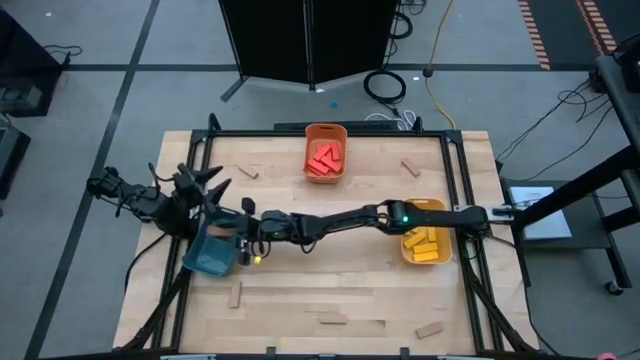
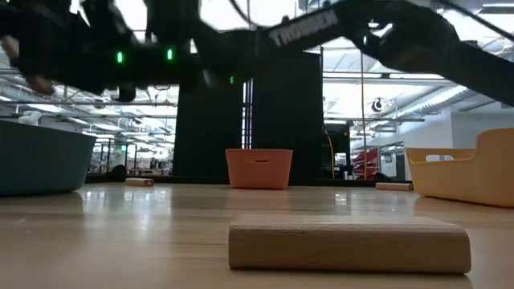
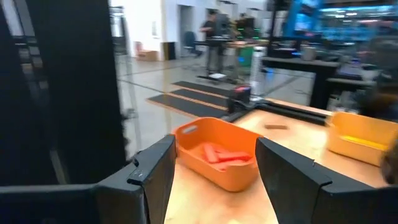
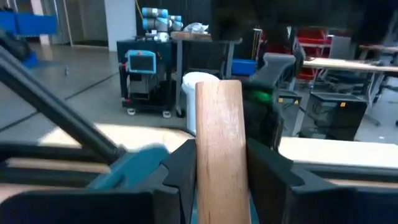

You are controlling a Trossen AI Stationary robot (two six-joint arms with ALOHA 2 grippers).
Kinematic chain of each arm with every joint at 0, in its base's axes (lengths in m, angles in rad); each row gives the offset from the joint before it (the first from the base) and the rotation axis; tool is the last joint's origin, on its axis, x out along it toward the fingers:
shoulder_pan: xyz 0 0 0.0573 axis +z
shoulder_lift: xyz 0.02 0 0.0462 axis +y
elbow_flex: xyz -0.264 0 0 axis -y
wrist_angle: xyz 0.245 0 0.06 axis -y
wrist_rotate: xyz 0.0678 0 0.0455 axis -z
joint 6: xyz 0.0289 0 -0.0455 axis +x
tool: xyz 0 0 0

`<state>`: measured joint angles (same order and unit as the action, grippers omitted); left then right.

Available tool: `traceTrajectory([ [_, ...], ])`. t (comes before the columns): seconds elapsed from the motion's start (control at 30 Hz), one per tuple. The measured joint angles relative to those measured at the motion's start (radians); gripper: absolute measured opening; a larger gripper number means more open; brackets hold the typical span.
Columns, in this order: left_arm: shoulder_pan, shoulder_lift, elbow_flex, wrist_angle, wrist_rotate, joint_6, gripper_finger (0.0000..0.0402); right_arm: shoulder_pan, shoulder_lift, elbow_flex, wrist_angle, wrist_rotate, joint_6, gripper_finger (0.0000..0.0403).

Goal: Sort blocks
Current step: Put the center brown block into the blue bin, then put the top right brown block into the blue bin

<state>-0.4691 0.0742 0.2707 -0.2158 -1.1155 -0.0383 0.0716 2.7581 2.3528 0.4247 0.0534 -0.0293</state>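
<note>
Orange bin [image 1: 325,152] held red blocks [image 1: 324,160]; yellow bin [image 1: 425,246], yellow blocks [image 1: 424,243]; teal bin [image 1: 211,257]; tan blocks [image 1: 429,329] lay on pale wood worktop [image 1: 300,280].

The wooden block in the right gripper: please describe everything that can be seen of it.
The block is a plain tan wooden bar with visible grain and a rounded far end. It points outward between the right gripper's dark fingers, which touch both long sides. It is held above the teal bin, at the table's left side.
</note>
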Motion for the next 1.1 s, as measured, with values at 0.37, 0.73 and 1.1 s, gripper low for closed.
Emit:
traceTrajectory([
  [0.37,0.000,0.004,0.000,-0.008,-0.001,-0.004,0.0219,-0.020,0.023,-0.028,-0.020,0.032,0.100,0.0126],
  [0.73,0.000,0.004,0.000,-0.011,0.015,0.000,0.0219,-0.020,0.017,-0.028,-0.041,0.027,0.122,0.0206],
  [1.1,0.000,0.004,0.000,-0.011,0.016,0.001,0.0219,-0.003,-0.291,-0.025,-0.713,0.027,0.046,0.0215],
])
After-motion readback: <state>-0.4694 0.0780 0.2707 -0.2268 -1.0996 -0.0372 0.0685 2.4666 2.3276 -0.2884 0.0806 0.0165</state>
